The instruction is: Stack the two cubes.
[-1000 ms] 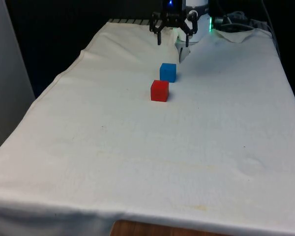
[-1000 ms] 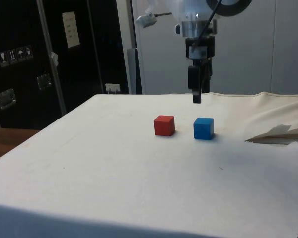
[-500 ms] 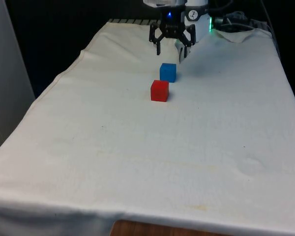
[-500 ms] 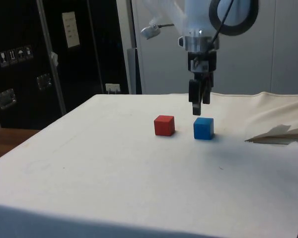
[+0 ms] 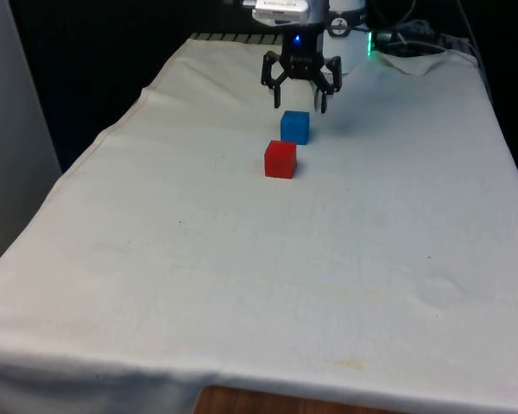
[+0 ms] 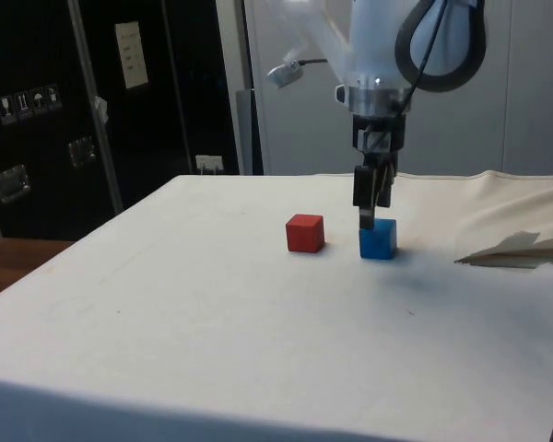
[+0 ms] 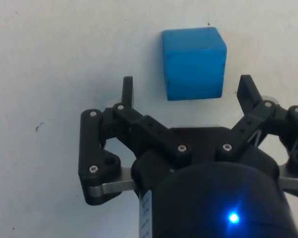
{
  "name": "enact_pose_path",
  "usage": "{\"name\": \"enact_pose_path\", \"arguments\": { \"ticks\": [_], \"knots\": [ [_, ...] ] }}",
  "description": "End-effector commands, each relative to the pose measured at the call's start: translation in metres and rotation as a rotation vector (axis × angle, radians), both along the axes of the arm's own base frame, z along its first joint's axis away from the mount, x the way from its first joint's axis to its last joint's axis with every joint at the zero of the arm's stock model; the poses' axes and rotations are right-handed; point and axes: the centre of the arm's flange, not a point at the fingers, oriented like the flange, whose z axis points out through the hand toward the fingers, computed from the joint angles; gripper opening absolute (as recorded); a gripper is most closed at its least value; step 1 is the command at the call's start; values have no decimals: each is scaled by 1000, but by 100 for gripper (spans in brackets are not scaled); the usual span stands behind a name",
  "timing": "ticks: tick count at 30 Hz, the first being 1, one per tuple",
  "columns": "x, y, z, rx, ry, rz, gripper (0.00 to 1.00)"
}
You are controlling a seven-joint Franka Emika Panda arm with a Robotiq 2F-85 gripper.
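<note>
White cloth covers the counter [image 5: 242, 259], and on it sit a small blue cube [image 5: 295, 127] and a small red cube [image 5: 281, 159], near each other but not touching; the red one lies on the side away from my base. My black two-finger claw [image 5: 300, 106] hangs just above the blue cube, fingers [image 7: 127, 90] spread wide and holding nothing. From the wrist, the blue cube lies between and just beyond my fingertips, resting flat on the cloth.
</note>
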Motion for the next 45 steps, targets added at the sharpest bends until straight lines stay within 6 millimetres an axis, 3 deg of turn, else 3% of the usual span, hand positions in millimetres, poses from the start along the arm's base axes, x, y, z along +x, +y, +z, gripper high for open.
{"name": "enact_pose_path", "arguments": {
  "ticks": [1,31,33,34,37,38,41,45],
  "knots": [
    [-2,0,0,2,-11,5,100],
    [-5,-11,-36,-30,-25,49,100],
    [-5,-12,-38,-31,-26,49,89],
    [-5,-12,-40,-33,-24,51,69],
    [-4,-15,-42,-37,-14,47,35],
    [-5,-12,-41,-34,-25,49,35],
    [-5,-12,-42,-34,-25,51,4],
    [-5,-12,-42,-34,-25,51,1]
  ]
}}
